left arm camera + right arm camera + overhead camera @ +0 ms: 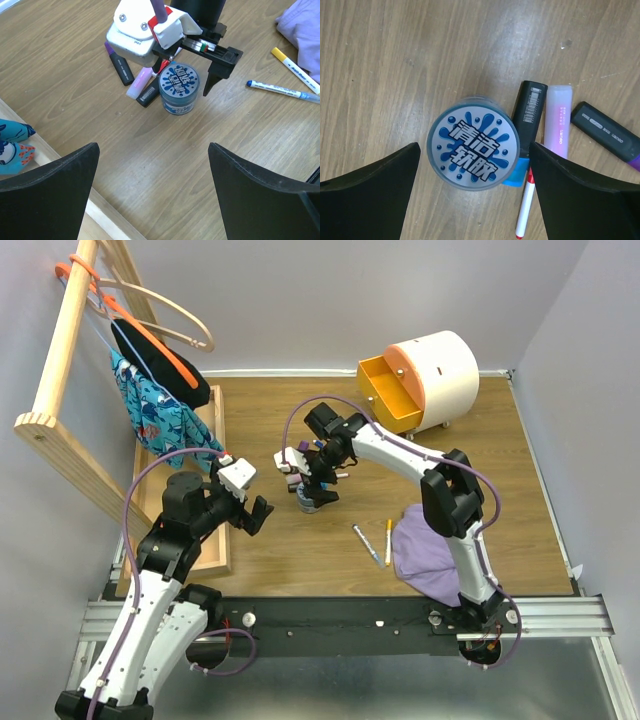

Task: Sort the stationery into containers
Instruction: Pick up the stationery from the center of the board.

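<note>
Black fingers of the right gripper [474, 150] frame the blue-patterned jar [470, 162] from above, jaws spread fully and holding nothing. The jar sits upright on the table [395, 50] directly beneath them. For a sound grasp, descend vertically, keep the jar centred, and check that the nearer finger clears the black marker [530, 107] lying just beside the jar. The right arm [400, 450] reaches forward, wrist angled down over the jar. The left gripper [152, 150], equally wide open and empty, hovers apart from the jar, tilted towards it.
</note>
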{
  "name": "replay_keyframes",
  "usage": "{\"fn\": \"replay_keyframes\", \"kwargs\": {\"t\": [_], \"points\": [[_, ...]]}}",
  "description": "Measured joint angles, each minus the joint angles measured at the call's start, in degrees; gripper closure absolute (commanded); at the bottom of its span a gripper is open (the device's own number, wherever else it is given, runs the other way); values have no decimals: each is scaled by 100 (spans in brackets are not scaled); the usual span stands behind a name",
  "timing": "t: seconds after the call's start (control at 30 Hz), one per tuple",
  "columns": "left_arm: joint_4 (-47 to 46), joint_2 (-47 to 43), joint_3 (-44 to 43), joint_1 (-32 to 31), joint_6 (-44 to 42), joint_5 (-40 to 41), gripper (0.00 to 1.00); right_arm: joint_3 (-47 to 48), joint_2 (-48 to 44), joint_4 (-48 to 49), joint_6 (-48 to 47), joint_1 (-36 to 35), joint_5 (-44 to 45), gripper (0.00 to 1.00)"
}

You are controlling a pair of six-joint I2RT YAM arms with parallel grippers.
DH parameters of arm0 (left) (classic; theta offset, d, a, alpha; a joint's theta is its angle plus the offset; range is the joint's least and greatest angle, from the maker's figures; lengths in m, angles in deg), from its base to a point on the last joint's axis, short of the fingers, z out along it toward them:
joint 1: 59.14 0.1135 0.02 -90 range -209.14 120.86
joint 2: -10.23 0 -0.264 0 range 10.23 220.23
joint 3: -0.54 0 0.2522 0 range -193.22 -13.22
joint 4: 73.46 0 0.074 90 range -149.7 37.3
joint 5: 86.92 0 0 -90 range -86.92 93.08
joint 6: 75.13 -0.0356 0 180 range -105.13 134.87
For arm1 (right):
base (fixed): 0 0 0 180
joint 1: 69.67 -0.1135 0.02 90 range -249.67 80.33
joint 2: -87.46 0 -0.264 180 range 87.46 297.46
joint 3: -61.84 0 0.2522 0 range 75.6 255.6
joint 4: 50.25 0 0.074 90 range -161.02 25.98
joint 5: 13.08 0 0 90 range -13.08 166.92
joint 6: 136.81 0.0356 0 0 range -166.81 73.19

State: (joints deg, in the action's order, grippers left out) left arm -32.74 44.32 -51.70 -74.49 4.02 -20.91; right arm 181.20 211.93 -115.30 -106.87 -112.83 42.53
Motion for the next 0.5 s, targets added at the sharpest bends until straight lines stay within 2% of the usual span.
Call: {"fn": "replay_keyframes", "kwargs": {"t": [0.13,0.23,0.33,0.37,0.5], "points": [[-76,0,74,2,81,2,1,0,15,-7,4,-31,2,9],[-116,11,101,2,125,2,1,0,17,-4,26,-35,2,17],[-122,15,103,2,146,2,1,0,17,-2,59,-39,0,31],[-136,15,103,2,151,2,1,0,17,-2,90,-42,0,40],[-205,15,129,4,184,2,1,0,17,17,160,-61,4,47]]}}
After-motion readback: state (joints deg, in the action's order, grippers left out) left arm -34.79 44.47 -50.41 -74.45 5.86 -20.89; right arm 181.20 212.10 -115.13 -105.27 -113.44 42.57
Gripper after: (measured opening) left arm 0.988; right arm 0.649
